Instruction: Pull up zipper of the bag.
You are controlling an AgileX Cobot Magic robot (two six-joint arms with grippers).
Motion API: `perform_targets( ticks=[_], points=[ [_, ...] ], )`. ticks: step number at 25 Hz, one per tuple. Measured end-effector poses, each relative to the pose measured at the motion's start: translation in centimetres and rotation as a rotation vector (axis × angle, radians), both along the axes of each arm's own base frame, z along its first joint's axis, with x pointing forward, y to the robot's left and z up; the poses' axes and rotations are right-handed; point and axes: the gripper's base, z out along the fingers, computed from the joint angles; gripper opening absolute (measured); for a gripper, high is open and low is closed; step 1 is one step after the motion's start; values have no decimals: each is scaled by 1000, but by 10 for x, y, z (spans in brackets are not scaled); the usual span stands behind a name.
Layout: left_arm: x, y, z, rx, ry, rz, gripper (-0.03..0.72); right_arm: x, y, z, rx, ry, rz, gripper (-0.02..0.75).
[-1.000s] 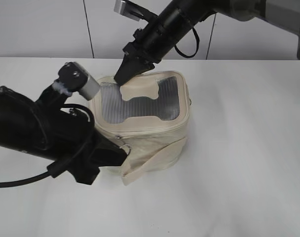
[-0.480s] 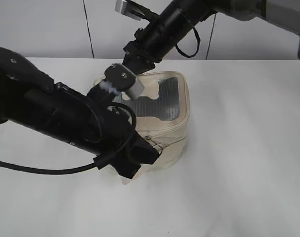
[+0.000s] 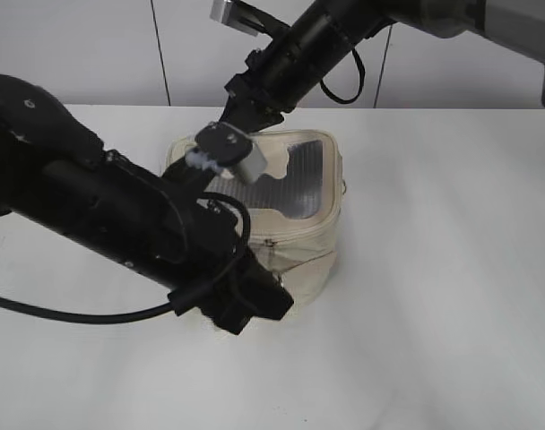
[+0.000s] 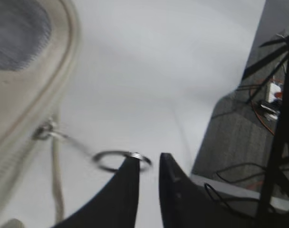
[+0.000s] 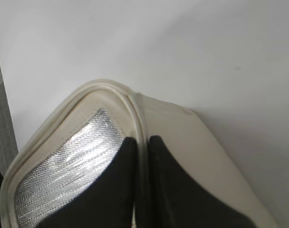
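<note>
The cream bag (image 3: pixel 313 215) stands mid-table, its grey mesh top (image 3: pixel 301 175) facing up. The zipper slider (image 3: pixel 271 243) sits on the front rim, right of centre. My left gripper (image 3: pixel 268 303) is low at the bag's front, and its arm hides the front left. In the left wrist view the bag (image 4: pixel 25 95) is at the left. The slider (image 4: pixel 44 132) trails a silver ring pull (image 4: pixel 106 159) caught at my left gripper's (image 4: pixel 148 159) left fingertip. A narrow gap shows between the jaws. My right gripper (image 3: pixel 241 115) is shut on the bag's (image 5: pixel 192 137) back-left rim (image 5: pixel 140 118).
The white table (image 3: pixel 452 269) spreads right and in front of the bag. A white panelled wall (image 3: pixel 75 45) stands behind. The left wrist view shows the table edge with grey floor and cables (image 4: pixel 258 118) beyond it.
My left arm has swept right along the bag's front and dipped a little. The zipper slider went from the front left to right of centre. The side strap still shows. The right arm has not moved.
</note>
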Motion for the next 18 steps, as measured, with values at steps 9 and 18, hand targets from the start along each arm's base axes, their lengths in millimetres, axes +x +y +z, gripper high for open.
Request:
perform_targets(
  ticks=[9, 18],
  points=[
    [-6, 52, 46, -6, -23, 136, 337, 20, -26, 5, 54, 16, -117, 426],
    [75, 112, 85, -56, -119, 385, 340, 34, -125, 41, 85, 68, -332, 410]
  ],
)
